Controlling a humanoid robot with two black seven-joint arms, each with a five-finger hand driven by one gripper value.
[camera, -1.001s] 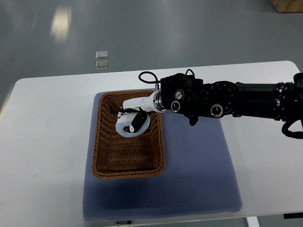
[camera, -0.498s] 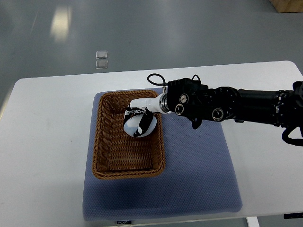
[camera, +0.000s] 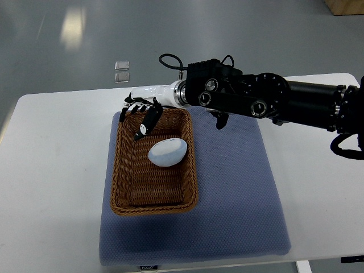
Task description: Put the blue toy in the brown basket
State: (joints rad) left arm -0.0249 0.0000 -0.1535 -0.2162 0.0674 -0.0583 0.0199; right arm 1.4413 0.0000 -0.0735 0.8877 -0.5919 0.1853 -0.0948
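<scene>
The right hand (camera: 141, 112) has let go of the blue toy (camera: 168, 152), now lying in the basket (camera: 123, 170).

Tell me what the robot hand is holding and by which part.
Nothing: the right robot hand is open above the basket; the toy lies inside.

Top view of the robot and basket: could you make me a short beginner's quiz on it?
1. True or false: the toy lies inside the basket.
2. The right hand is: A) clamped on the toy, B) open over the basket's far end, C) resting on the bare table.
3. Fill in: the basket sits on a blue ____.

Key: 1 true; 2 B; 3 mat.
</scene>
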